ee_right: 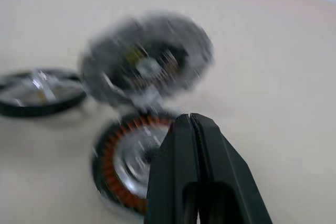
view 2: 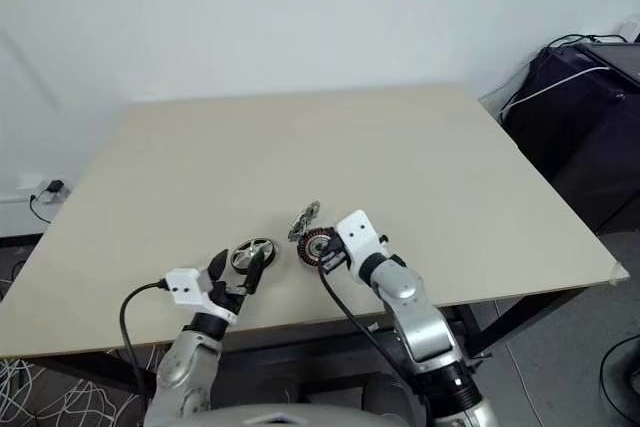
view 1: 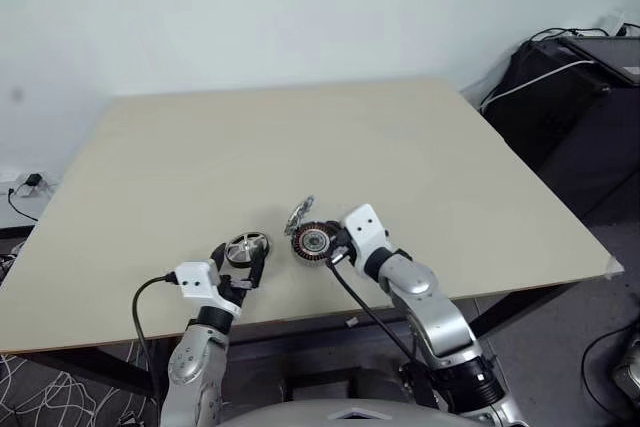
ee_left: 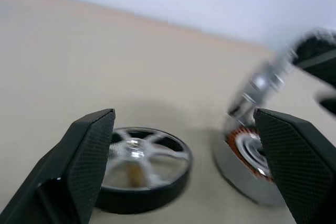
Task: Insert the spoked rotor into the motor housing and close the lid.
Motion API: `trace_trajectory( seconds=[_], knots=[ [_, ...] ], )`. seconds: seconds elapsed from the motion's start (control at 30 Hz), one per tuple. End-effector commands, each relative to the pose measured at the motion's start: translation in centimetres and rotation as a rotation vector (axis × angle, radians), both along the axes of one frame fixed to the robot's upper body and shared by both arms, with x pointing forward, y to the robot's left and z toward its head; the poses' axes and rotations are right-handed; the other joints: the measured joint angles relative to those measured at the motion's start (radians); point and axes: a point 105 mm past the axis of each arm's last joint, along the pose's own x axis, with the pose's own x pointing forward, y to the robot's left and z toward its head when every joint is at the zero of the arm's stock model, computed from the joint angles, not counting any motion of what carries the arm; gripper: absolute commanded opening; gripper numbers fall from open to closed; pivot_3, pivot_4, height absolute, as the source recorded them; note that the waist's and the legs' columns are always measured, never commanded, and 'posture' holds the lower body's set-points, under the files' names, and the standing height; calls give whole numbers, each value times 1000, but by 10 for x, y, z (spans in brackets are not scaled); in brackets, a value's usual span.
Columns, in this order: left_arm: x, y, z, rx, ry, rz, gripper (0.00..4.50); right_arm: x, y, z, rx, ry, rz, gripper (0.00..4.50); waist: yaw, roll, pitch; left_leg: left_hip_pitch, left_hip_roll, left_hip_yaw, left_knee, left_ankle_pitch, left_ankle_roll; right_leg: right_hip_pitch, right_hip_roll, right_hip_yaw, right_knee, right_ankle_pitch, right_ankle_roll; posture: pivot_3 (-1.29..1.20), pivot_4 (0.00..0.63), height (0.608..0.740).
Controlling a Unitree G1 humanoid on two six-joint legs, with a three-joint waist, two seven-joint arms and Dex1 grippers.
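Note:
The spoked rotor (view 1: 247,246), a silver wheel with a dark rim, lies flat near the table's front edge. My left gripper (view 1: 240,261) is open just in front of it, with one finger on each side and nothing gripped; the rotor (ee_left: 139,169) lies nearer one finger (ee_left: 86,156). To the rotor's right lies the motor housing (view 1: 313,241), its coppery windings (ee_right: 113,169) facing up. The silvery lid (view 1: 299,214) stands tilted at the housing's far edge and looks blurred (ee_right: 147,61). My right gripper (view 1: 335,247) is shut and empty at the housing's near right rim.
The beige table (view 1: 300,137) is wide and bare beyond the parts. Its front edge runs just below both grippers. Black equipment with cables (view 1: 580,97) stands off the table's right side. A black cable (view 1: 365,312) trails from my right wrist.

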Motion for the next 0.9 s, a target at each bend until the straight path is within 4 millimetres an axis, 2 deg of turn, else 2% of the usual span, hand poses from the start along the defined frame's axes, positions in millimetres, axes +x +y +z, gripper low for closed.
trace_trajectory(
  seconds=[0.03,0.17,0.3,0.5,0.7,0.9],
  knots=[
    [-1,-10,16,-125,-18,1,4500,2,-4,15,22,-42,-8,45,-2,-2,2,0,0,0,0,0,0,0,0,0,0,0,0,0,0,740],
    [-10,-20,16,-430,64,-70,4500,1,1,15,21,-42,-3,45,-3,-5,6,0,1,0,1,-1,-2,0,0,0,0,-1,-2,0,0,740],
    [-14,-21,17,-554,92,-91,4500,-1,5,14,28,-38,1,45,-3,-7,9,0,1,0,1,0,-1,0,1,0,0,-3,-5,0,0,740],
    [-17,-19,5,-737,177,-54,4500,-4,6,11,34,-26,-3,45,-2,-7,10,0,1,0,1,0,-1,0,1,0,0,-3,-5,0,0,740],
    [-19,-13,-7,-830,246,8,4500,-2,4,12,32,-29,-11,45,-2,-8,10,0,1,0,1,-3,-5,0,1,0,0,-3,-5,0,0,740],
    [-12,-13,-9,-882,253,20,4500,-2,4,12,34,-27,-15,45,-2,-8,10,0,1,0,1,-3,-5,0,1,0,0,-3,-6,0,0,740]
  ],
)
